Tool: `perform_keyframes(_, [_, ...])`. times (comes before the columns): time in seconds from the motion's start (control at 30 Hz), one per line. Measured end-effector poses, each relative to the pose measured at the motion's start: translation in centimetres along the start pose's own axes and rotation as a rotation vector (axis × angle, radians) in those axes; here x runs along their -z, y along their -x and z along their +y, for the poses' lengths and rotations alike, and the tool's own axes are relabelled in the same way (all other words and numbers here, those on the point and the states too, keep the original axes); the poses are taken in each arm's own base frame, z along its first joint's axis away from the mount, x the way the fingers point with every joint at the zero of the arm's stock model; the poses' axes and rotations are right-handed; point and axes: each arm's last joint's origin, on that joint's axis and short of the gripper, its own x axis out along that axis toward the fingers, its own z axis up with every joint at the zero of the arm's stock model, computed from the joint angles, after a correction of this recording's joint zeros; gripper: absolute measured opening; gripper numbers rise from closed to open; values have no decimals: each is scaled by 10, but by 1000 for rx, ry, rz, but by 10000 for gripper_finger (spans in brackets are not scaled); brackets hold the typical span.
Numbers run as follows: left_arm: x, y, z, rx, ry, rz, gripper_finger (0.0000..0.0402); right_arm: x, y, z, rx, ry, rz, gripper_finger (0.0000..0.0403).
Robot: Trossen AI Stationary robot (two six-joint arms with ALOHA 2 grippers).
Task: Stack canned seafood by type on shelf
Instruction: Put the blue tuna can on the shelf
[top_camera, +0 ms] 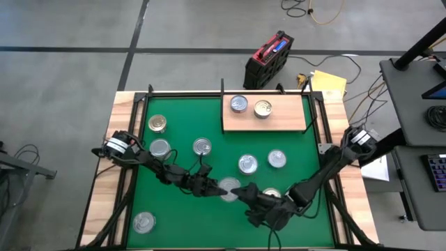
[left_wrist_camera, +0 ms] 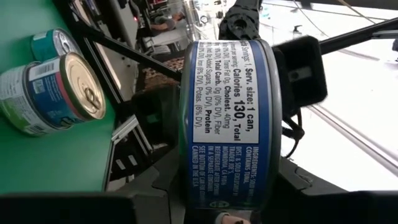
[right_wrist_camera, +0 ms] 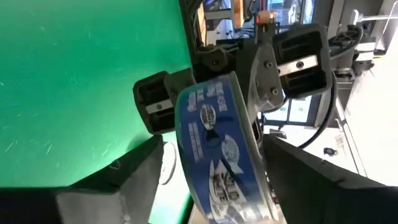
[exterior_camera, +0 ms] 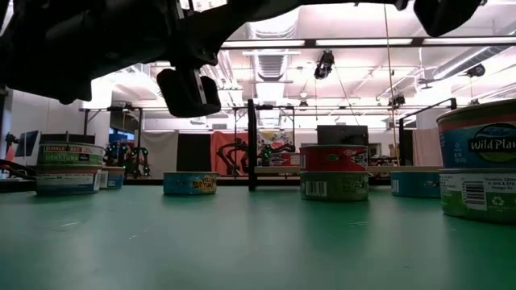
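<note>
Left gripper [top_camera: 217, 187] was clamped on a blue-sided can [top_camera: 229, 189], held level above the green mat [top_camera: 188, 118] near its front middle. Right gripper [top_camera: 245, 192] met it there, fingers [right_wrist_camera: 163, 102] spread around the same can; whether they pressed it, I couldn't tell. Wooden shelf [top_camera: 279, 120] at the mat's back edge carried two cans: one silver-lidded [top_camera: 239, 104], one gold-lidded [top_camera: 263, 108]. Seven more single cans or stacks of two sat loose on the mat, one partly under the right arm.
</note>
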Motion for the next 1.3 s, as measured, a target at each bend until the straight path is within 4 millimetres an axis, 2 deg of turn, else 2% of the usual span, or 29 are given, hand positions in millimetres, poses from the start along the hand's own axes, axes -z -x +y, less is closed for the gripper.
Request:
perform_keyframes(0.17, [0,0,0,4,-27,12,130,-3,-3,0,15,56,27,197])
perform_keyframes(0.33, [0,0,-1,15,-42,18,160,-3,-3,0,18,95,38,132])
perform_keyframes(0.57, [-2,0,-1,39,-144,55,205,0,2,-5,29,57,63,132])
perform_keyframes(0.77, [-14,2,4,24,-284,31,218,12,18,-22,51,-31,110,132])
perform_keyframes(0.87, [-20,5,7,12,-401,16,218,27,31,-37,76,-112,163,132])
perform_keyframes(0.97, [-24,6,3,12,-519,4,218,52,42,-48,69,-212,216,132])
perform_keyframes(1.13, [-34,12,-22,71,-735,-50,215,106,63,-62,91,-470,304,132])
perform_keyframes(1.3, [-46,32,-52,69,-906,-89,203,158,71,-54,147,-743,385,132])
